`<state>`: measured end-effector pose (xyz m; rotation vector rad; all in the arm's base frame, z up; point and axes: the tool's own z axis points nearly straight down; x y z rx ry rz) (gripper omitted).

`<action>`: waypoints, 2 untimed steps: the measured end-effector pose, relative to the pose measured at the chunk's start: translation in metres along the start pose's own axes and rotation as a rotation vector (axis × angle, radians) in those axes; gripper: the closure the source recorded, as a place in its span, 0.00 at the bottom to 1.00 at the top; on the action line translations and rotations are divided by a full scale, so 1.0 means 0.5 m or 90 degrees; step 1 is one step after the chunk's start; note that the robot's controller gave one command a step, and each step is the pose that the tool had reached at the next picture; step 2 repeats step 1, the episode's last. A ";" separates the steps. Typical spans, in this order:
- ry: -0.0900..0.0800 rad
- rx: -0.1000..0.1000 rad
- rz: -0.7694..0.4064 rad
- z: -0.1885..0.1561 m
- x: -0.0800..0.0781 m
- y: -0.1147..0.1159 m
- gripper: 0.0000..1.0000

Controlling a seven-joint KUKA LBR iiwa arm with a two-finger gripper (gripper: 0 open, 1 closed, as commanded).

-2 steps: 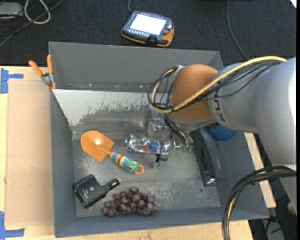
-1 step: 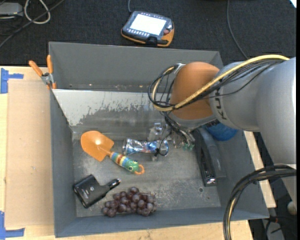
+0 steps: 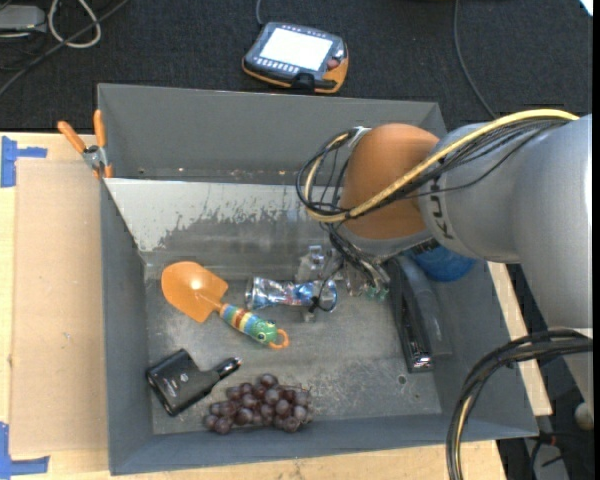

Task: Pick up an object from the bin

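As far as this view shows, nothing is out of the grey metal bin (image 3: 125, 318) yet. The gripper (image 3: 325, 286) is down near the bin floor at frame centre, under the orange wrist cover (image 3: 385, 183). It is touching or just beside the right end of a crumpled silver-and-blue foil wrapper (image 3: 278, 293). Can't tell whether the gripper is spread or pressed together because the cover masks it, so no grasp confirmed. The wrapper looks to be lying on the floor, not lifted.

Other items:
- orange plastic toy shovel with striped multicolour handle (image 3: 195, 288), left of the wrapper
- flat black fob-like device (image 3: 183, 378), lower left
- bunch of dark purple grapes (image 3: 260, 405), lower centre
- long black stapler-like bar (image 3: 417, 328), right of the gripper
- blue rounded object (image 3: 442, 263), partly under the arm (image 3: 520, 188) at right

Judgement: approach and descent look about done. Left to do: close on the wrapper, if that's the target, then lift it clear of the rim. Thin crumpled foil may slip or get caught only by an edge.
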<state>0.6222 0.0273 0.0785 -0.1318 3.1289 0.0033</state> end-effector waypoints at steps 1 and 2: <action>0.003 0.000 0.000 -0.039 0.003 0.001 1.00; 0.003 0.000 0.000 -0.039 0.003 0.001 1.00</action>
